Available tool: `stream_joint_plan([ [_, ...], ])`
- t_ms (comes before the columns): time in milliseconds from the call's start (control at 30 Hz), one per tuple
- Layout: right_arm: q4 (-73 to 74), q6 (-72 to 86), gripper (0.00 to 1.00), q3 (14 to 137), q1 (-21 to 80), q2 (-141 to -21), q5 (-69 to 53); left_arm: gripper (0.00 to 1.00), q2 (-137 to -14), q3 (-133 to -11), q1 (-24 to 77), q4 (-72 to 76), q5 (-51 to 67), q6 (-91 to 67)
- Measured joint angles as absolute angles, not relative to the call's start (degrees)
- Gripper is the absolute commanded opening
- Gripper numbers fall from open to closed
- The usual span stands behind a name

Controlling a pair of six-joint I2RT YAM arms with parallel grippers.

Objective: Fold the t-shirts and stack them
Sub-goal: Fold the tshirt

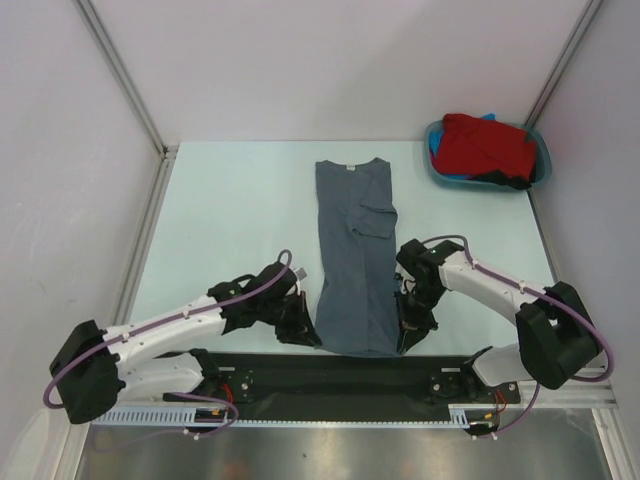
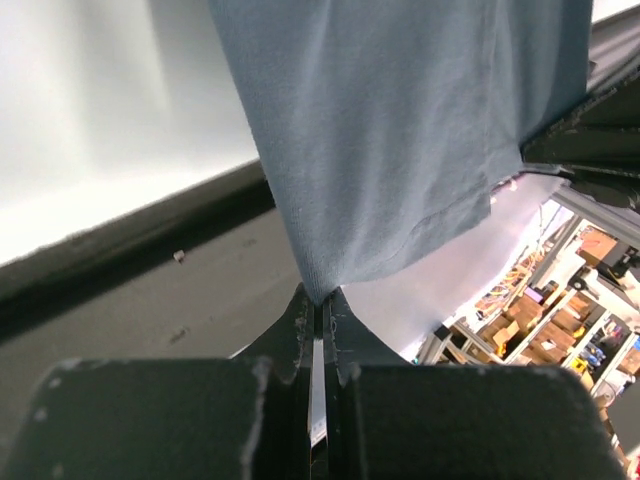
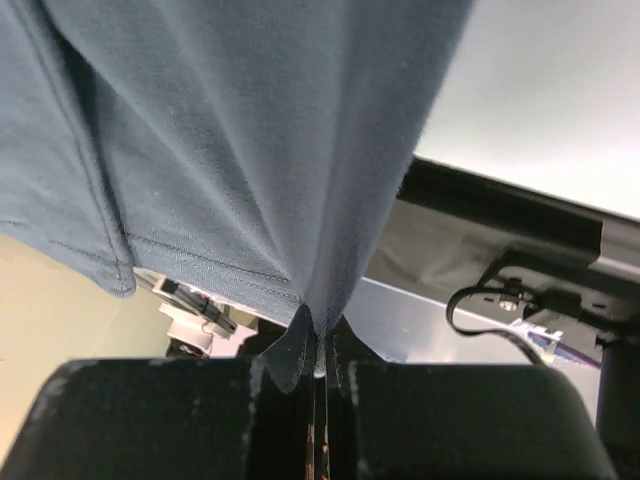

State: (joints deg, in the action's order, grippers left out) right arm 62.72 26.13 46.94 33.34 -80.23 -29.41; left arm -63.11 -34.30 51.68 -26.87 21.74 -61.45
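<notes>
The left gripper (image 2: 320, 305) has its jaws pressed together on the near left corner of the grey t-shirt (image 1: 352, 250). In the left wrist view the cloth rises straight out of the closed tips. The right gripper (image 3: 320, 335) is clamped the same way on the near right corner, with the fabric bunched into pleats where it enters the tips.

From both grippers the shirt stretches away across the table (image 1: 230, 220) as a narrow strip. Its long axis runs from near to far, with the collar at the far end and one sleeve folded inward on the right. The two arms sit level with each other, one at each end of the hem, so neither is nearer.

The likely next move is to carry the hem away toward the collar and halve the strip. That would call for both arms to travel together along the long axis.

The hem lies at the black base plate (image 1: 330, 385) on the near edge. Bare table lies to the left and beyond the collar. The red t-shirt (image 1: 485, 145) sits heaped in the teal tub (image 1: 541, 160) at the far right corner, well apart.
</notes>
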Motion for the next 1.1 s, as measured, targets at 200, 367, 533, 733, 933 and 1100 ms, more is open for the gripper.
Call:
stream_joint_plan([
  [200,65.7,28.6,0.00,53.5,33.3,-79.6,-24.9,0.00,-62.3,-38.7,51.4,-31.1,21.3,-61.3],
  [367,66.1,30.2,0.00,63.7,33.0,-81.3,-19.0,0.00,-68.3,-45.7,50.2,-32.8,21.4,-59.1],
  [533,65.0,30.9,0.00,70.6,30.7,-85.5,-15.9,0.00,-75.3,-50.8,47.7,-32.5,22.8,-56.3],
  [733,64.0,30.9,0.00,72.8,28.2,-91.8,-14.3,0.00,-82.5,-55.1,42.9,-32.3,25.1,-53.1],
  [933,63.0,30.8,0.00,76.6,26.2,-97.8,-13.9,0.00,-91.9,-65.7,35.7,-34.6,26.9,-46.9],
  [1100,62.6,30.5,0.00,82.9,24.5,-103.7,-14.0,0.00,-101.0,-77.5,31.0,-37.8,28.1,-41.5],
])
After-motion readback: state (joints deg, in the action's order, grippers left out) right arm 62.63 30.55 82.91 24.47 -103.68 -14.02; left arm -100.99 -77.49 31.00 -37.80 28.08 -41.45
